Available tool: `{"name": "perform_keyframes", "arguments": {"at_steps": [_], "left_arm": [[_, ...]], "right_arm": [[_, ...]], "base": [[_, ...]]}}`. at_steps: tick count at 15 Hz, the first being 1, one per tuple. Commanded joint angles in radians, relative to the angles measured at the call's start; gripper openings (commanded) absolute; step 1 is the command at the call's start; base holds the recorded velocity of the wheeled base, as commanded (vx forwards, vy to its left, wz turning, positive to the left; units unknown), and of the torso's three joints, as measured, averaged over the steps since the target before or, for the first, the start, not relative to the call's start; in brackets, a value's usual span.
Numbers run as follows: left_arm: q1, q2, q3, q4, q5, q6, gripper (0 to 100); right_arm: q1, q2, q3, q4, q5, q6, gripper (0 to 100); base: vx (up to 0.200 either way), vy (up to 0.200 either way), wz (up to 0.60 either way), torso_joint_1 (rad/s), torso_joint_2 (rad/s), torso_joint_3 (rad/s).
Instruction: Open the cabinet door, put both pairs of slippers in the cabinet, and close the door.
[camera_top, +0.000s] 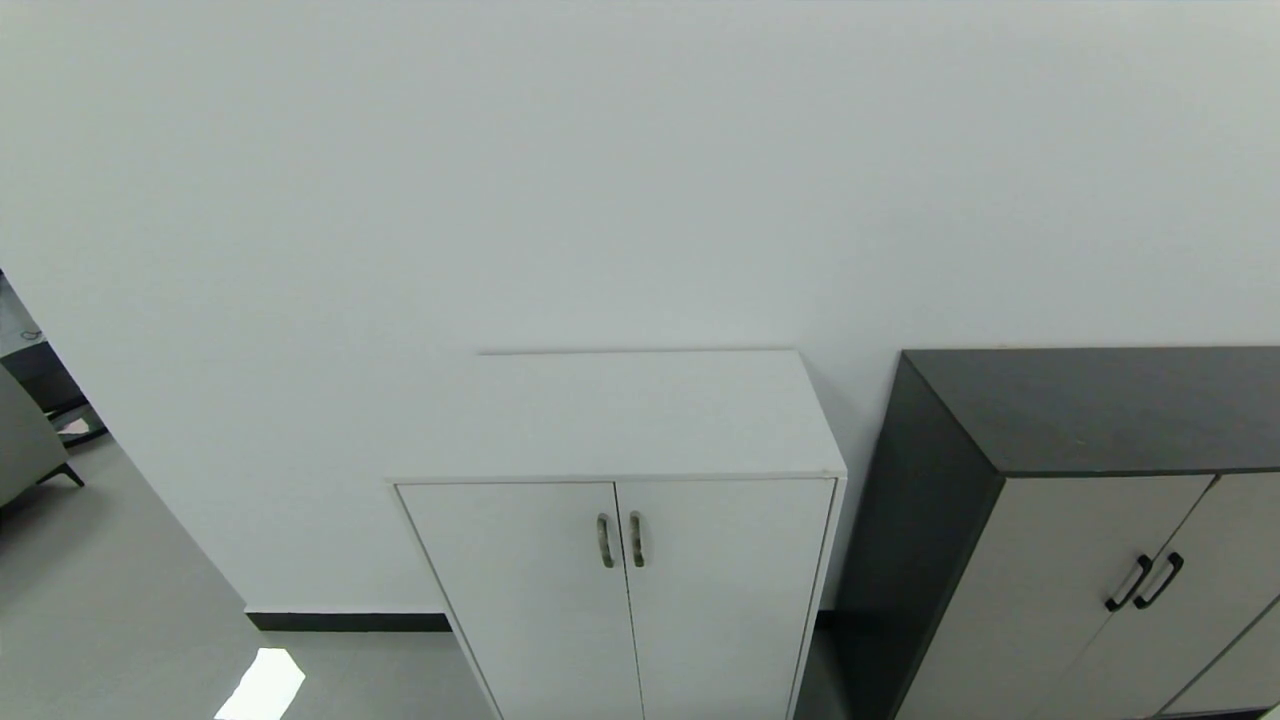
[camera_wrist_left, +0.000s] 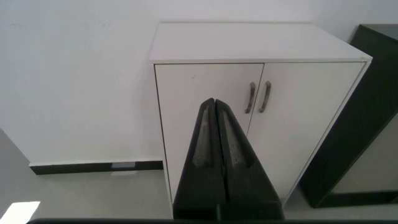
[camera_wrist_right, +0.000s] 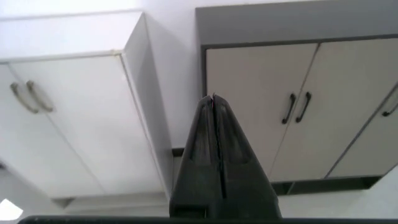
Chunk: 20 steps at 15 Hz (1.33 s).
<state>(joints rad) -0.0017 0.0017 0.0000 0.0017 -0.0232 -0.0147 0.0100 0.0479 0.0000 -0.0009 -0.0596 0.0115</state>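
One white cabinet (camera_top: 620, 420) stands upright against the wall (camera_top: 600, 200), its long axis vertical and its front turned toward the robot. Its two doors, the left door (camera_top: 520, 600) and the right door (camera_top: 720, 600), are both closed and meet at the middle. Two slim upright handles (camera_top: 605, 540) sit side by side at that seam, near the top. The left hand (camera_wrist_left: 215, 102) is clenched on nothing, fingers pressed flat together, and points at the white cabinet's front. The right hand (camera_wrist_right: 213, 98) is likewise clenched and empty, before a dark-topped cabinet (camera_top: 1090, 405) just beside the white one on the right. That cabinet has two black handles (camera_top: 1128, 583) at a door seam. Grey floor (camera_top: 120, 600) lies to the left.
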Motion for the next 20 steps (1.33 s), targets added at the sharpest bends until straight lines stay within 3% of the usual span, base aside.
{"name": "perform_keyframes", "arguments": {"at_steps": [1, 20], "left_arm": [[0.0, 0.0, 0.0, 0.0, 0.0, -0.001, 0], [0.0, 0.0, 0.0, 0.0, -0.003, 0.009, 0]], "right_arm": [[-0.015, -0.045, 0.0, -0.001, 0.0, 0.005, 0], [-0.015, -0.046, 0.0, -0.002, 0.0, 0.018, 0]], "base": [[0.0, 0.0, 0.0, 0.0, 0.0, 0.0], [0.0, 0.0, 0.0, 0.0, 0.0, 0.0]]}}
